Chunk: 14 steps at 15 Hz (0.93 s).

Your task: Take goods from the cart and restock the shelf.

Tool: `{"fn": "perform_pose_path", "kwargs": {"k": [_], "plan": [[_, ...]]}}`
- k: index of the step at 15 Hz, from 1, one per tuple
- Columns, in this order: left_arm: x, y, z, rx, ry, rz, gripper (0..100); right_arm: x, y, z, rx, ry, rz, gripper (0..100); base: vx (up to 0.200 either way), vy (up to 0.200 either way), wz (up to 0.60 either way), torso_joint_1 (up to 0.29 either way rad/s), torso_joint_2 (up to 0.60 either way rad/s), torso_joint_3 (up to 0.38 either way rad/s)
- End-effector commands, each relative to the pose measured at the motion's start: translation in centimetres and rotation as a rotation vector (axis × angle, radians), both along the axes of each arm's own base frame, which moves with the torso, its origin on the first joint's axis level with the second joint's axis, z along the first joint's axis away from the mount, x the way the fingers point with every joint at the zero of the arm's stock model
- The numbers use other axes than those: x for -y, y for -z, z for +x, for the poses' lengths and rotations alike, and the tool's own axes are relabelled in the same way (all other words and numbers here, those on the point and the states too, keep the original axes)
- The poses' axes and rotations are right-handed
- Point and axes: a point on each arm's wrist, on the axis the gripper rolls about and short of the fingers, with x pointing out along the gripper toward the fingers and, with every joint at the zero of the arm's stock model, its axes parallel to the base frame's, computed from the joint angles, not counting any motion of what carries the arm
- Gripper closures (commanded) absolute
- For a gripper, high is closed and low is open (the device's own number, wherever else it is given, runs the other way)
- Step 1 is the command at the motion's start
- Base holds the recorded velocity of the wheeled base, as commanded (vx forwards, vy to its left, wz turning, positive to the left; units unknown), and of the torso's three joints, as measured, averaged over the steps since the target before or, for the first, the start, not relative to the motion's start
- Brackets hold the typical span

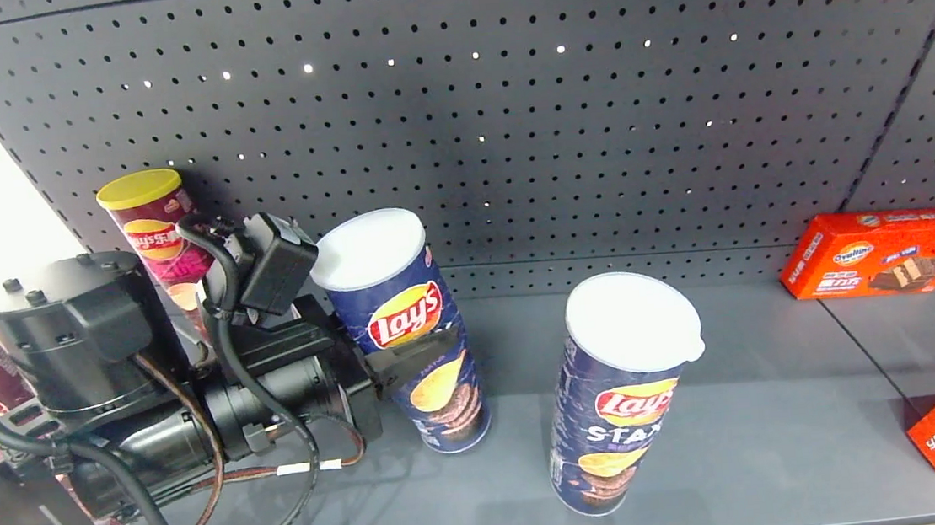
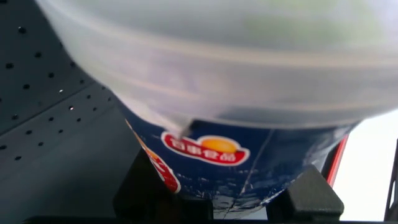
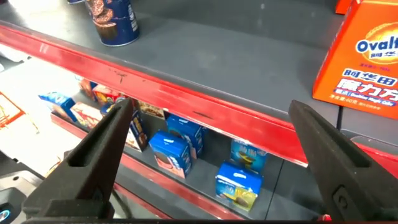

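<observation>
Head view: the blue chip canister (image 1: 405, 327) is held up at the left of the shelf (image 1: 785, 404). Its base is off the shelf board, and its body seems to lean a little. The left hand (image 1: 418, 353) is clamped across its mid-body from the side. In the left wrist view the two fingers (image 2: 144, 194) flank the blue wall (image 2: 249, 168) below the white lid.

We judge the canister to be a light, stiff cardboard tube. Its glossy wall is likely somewhat slippery and would dent under hard squeeze. Tall and narrow, it should tip easily. The push-on lid is no place to hold, so the mid-body grip looks right to us.

A maroon canister (image 1: 152, 231) with a yellow lid stands just behind. A second blue canister (image 1: 614, 393) stands upright, well apart to the right. Orange boxes (image 1: 877, 252) sit farther right.

Right wrist view: the right hand (image 3: 211, 155) hangs outside the shelf's red edge, fingers apart and holding nothing.
</observation>
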Motion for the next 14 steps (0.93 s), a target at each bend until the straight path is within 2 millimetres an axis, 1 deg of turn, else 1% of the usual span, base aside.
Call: {"fn": "perform_pose_path", "kwargs": {"k": [1,14], "plan": [[-0.03,0.03,0.05,-0.001,-0.002,0.001,100,0.00,0.00,0.00,0.000,-0.002,0.000,0,0.000,0.000,0.00,0.000,0.00,0.000],[-0.13,0.09,-0.05,0.000,-0.005,0.000,100,0.02,0.00,0.00,0.000,-0.005,0.000,0,0.000,0.000,0.00,0.000,0.00,0.000]]}}
